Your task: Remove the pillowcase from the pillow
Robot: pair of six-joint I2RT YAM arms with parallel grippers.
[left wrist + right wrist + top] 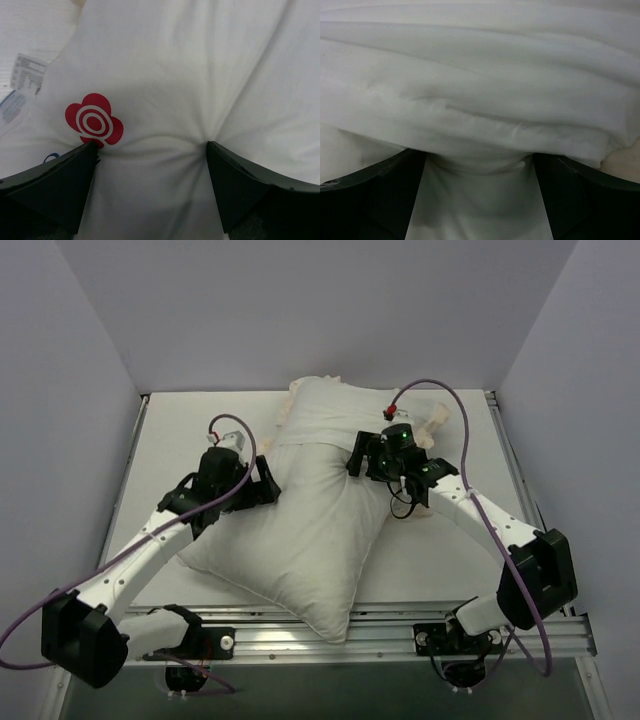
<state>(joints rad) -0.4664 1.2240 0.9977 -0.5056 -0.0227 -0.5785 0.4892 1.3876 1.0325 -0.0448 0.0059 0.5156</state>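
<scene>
The pillow (300,540) is mostly bared, the pillowcase (325,410) left on its upper-frame end; left gripper (151,147) and right gripper (479,156) are opened.

My left arm (150,543): stretched forward, angled inward, wrist pointing right.
My left gripper (152,147): jaws spread wide.
My right arm (485,520): stretched forward, angled inward.
My right gripper (480,157): jaws wide apart.

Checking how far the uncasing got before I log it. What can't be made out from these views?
Label print: left wrist view, too small and blurred.
Opening of the pillowcase: top view, partly under the right gripper.
Cloth at that gripper: right wrist view, pillow or pillowcase, uniform white folds.
</scene>
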